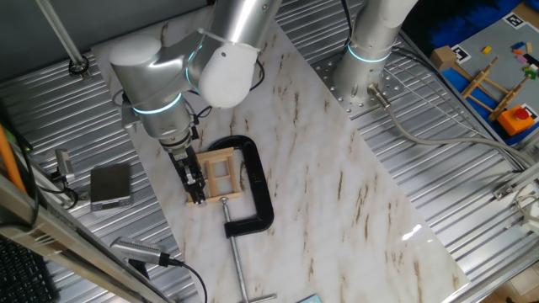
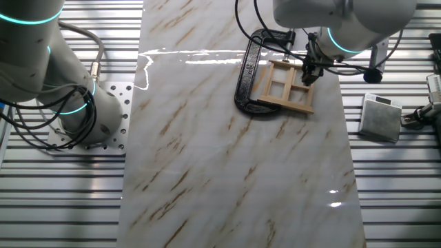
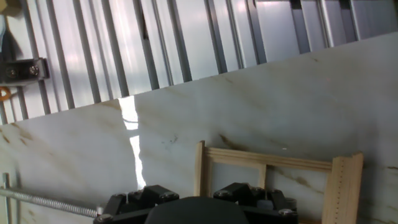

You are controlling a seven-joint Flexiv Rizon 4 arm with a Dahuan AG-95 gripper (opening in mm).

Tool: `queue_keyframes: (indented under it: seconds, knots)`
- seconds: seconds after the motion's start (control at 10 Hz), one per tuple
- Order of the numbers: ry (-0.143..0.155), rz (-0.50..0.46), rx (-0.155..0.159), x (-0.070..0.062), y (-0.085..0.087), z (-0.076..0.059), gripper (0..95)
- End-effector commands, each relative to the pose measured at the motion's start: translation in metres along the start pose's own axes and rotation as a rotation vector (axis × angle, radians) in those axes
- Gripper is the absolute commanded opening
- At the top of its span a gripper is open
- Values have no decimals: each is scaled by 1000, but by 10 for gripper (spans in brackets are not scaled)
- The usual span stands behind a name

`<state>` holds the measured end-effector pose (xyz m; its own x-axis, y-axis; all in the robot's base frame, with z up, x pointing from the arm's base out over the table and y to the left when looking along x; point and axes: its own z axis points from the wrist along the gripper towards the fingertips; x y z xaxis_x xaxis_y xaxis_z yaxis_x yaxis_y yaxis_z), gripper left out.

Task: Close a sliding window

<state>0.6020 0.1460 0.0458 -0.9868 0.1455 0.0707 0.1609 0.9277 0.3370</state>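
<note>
Hand view gives me my gripper (image 3: 200, 198) low over the window (image 3: 273, 171), which lies on the marble slab (image 3: 261, 106) inside the C-clamp (image 1: 257, 181); I cannot tell the finger opening.

Bright, even light falls from overhead. White glare streaks the marble board (image 2: 227, 158) near its far edge in the other fixed view and at its left in the hand view. Shadows are soft; all three pictures are slightly grainy.
</note>
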Motion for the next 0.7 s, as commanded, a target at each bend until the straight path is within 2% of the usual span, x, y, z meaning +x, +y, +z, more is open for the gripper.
queue_keyframes:
  seconds: [0.1,0.3,0.7]
  knots:
    - [5,-7,4,0,-1,0,760]
    - [12,-19,6,0,-1,0,760]
    - [8,-22,6,0,-1,0,760]
